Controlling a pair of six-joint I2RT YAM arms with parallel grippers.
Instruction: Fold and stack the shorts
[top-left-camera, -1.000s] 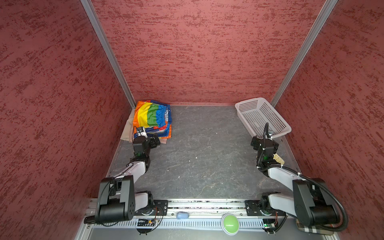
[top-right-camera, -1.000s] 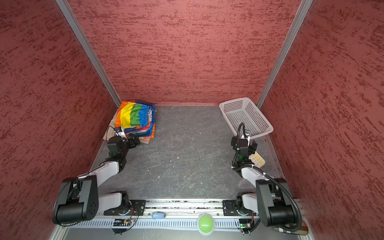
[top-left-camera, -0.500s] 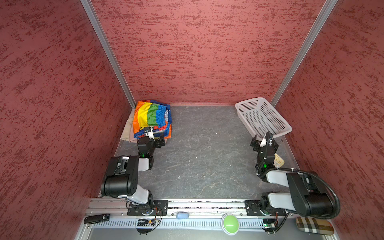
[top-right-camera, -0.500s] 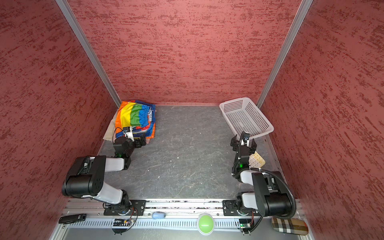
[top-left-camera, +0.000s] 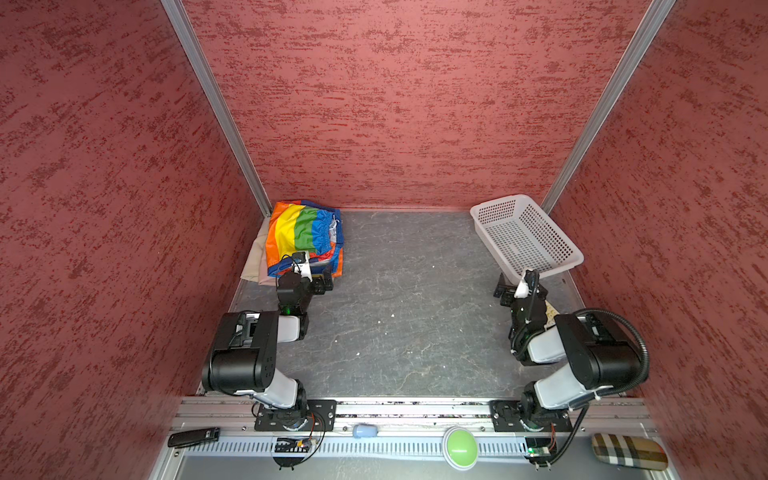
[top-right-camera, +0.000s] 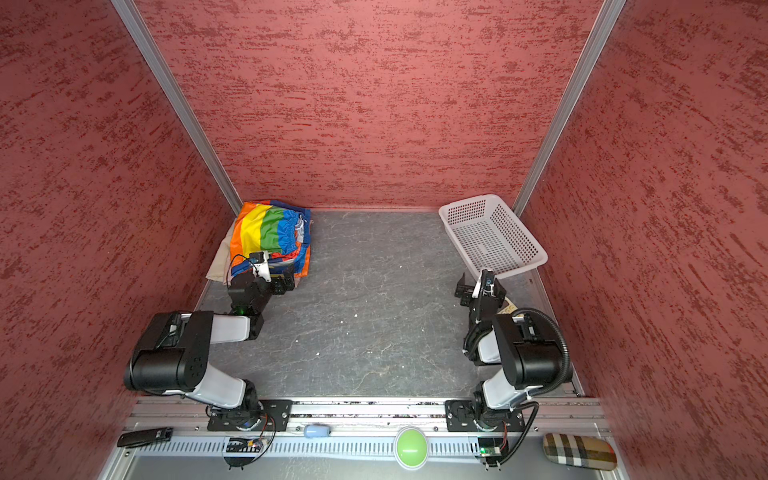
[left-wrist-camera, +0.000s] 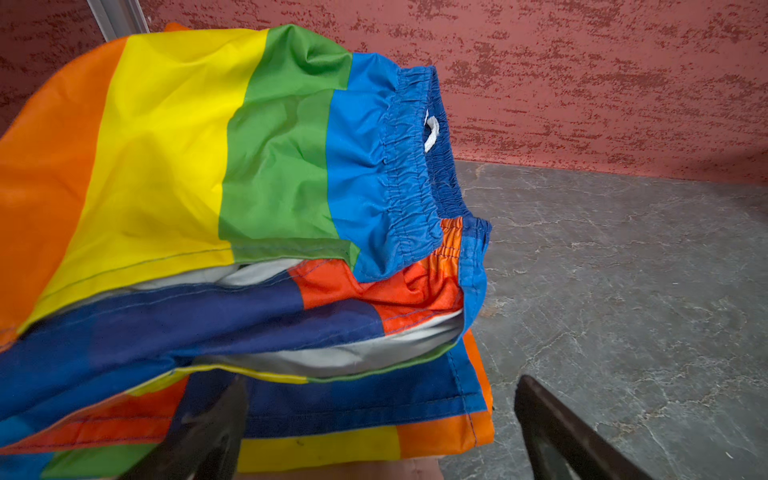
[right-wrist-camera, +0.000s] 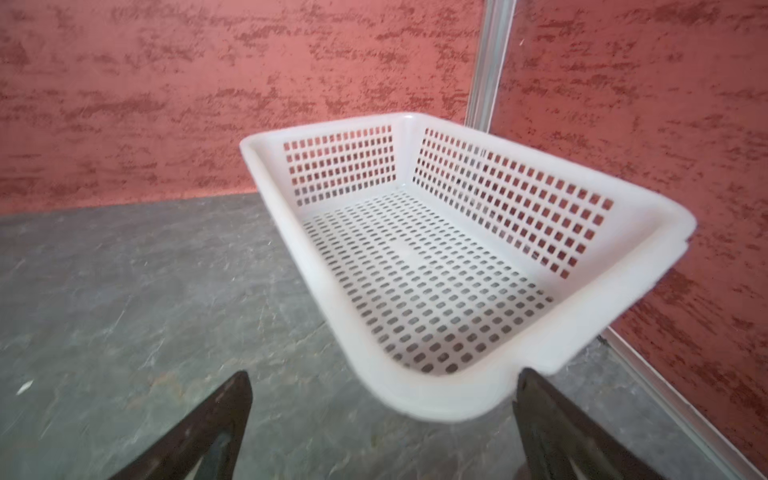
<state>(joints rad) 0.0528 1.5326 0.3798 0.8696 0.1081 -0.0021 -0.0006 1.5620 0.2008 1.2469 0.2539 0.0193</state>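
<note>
Folded in the far left corner of the table (top-left-camera: 415, 316): rainbow-striped shorts (top-left-camera: 305, 235) on top, beige shorts (top-left-camera: 253, 262) underneath. At the pile's near edge, left end effector (top-left-camera: 324, 282), spread wide, gripping nothing. Just before the front rim of the white basket (top-left-camera: 552, 272), right end effector (top-left-camera: 503, 291), likewise spread and empty.
</note>
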